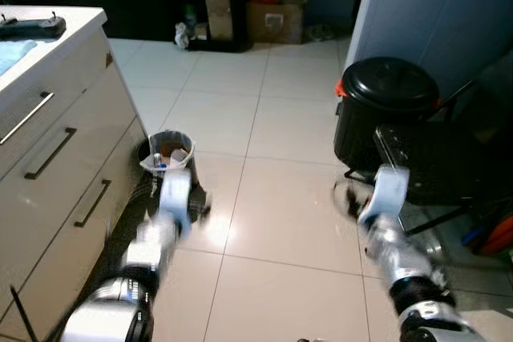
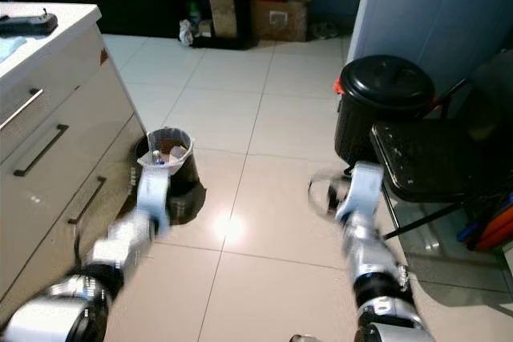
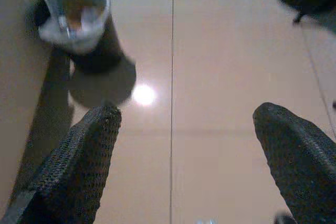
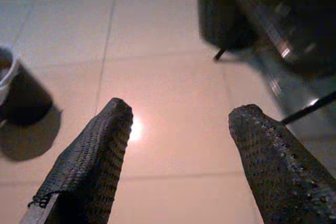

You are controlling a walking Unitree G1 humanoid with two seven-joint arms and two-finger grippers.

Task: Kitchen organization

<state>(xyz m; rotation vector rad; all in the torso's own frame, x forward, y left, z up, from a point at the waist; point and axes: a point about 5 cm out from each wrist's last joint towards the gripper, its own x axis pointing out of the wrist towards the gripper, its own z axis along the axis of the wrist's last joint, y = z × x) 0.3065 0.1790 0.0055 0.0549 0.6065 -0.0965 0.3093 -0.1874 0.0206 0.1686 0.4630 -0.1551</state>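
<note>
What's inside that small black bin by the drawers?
The small black bin has a white liner holding scraps, something brownish and a bluish bit. What lies deeper is hidden by the liner and rim.

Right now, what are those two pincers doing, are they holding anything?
Left pincer: open, holding nothing, above the floor tiles near the small bin.
Right pincer: open, holding nothing.

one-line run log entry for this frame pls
phase: moving both arms, blurred | left gripper: open, empty | right gripper: open, empty | ahead: small bin by drawers | right: black bin, chair
</note>
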